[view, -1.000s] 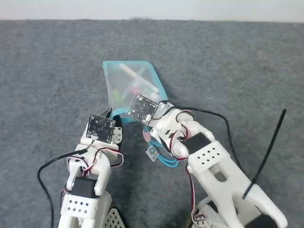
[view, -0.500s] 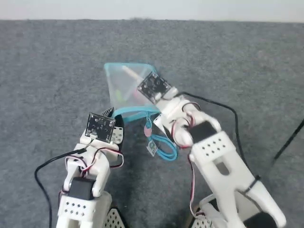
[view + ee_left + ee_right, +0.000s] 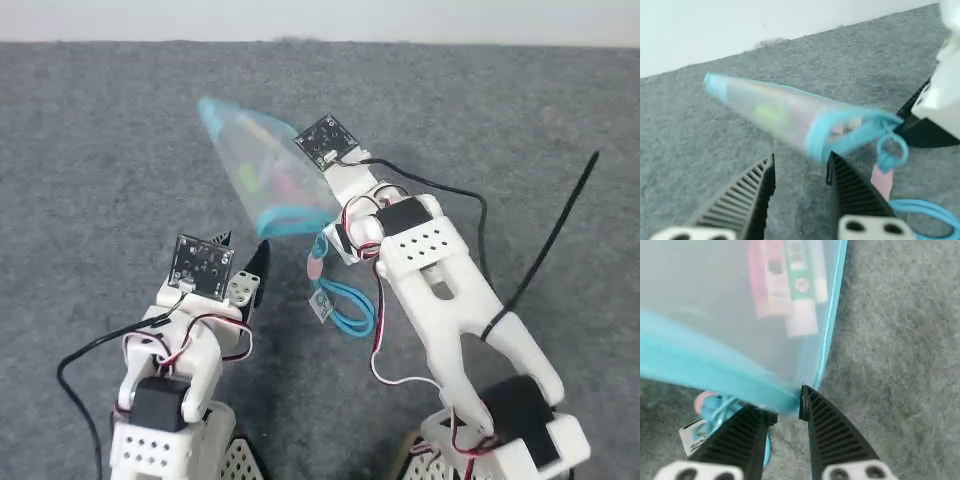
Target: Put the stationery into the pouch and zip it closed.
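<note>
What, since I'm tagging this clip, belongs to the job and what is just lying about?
Job: pouch with its blue cord loop; stationery inside it; right jaws, shut on the pouch's blue edge; left jaws, open nearby.
Lying about: black cable; grey mat.

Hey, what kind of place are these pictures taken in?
Probably a robotics test bench: a grey felt-like mat is the work surface, a bare pale wall runs behind it, and a white robot arm with exposed wiring holds a clear pouch.
</note>
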Available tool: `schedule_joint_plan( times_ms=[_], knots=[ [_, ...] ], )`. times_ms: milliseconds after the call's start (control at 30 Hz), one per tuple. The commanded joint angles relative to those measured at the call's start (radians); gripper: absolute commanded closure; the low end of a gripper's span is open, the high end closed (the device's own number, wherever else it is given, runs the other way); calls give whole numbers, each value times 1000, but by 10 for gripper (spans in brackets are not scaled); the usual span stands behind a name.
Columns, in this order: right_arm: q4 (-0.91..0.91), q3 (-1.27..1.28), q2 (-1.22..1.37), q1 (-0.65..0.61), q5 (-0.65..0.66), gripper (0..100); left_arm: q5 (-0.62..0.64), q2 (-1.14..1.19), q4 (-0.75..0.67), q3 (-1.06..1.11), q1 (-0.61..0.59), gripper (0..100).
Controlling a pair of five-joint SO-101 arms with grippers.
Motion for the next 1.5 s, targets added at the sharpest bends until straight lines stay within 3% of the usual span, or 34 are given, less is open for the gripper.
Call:
schedule_joint_plan(
  times_ms=[0, 200, 500, 667, 1067, 1167, 1333, 1467],
  knots=[
    [-2, -63, -15, 25, -21, 992, -9, -11, 5, -62, -21, 829],
    [-1, -80, -15, 24, -21, 992, 15, -11, 11, -108, -160, 828],
    [99, -193, -16, -21, -21, 992, -3, -3, -51, 25, 77, 796],
    [102, -163, -91, -41, -23, 992, 38, -3, -60, 47, 98, 713],
    [94, 46, -371, -122, -9, 992, 43, -5, -141, 110, 158, 725],
    [91, 127, -360, -125, 66, 991, 43, -11, -107, 64, 89, 742],
    [-28, 279, -315, -127, 106, 989, 31, -3, -115, 18, -158, 749],
    [-30, 284, -236, -156, 100, 988, -97, -2, -107, 47, -288, 749]
  ],
)
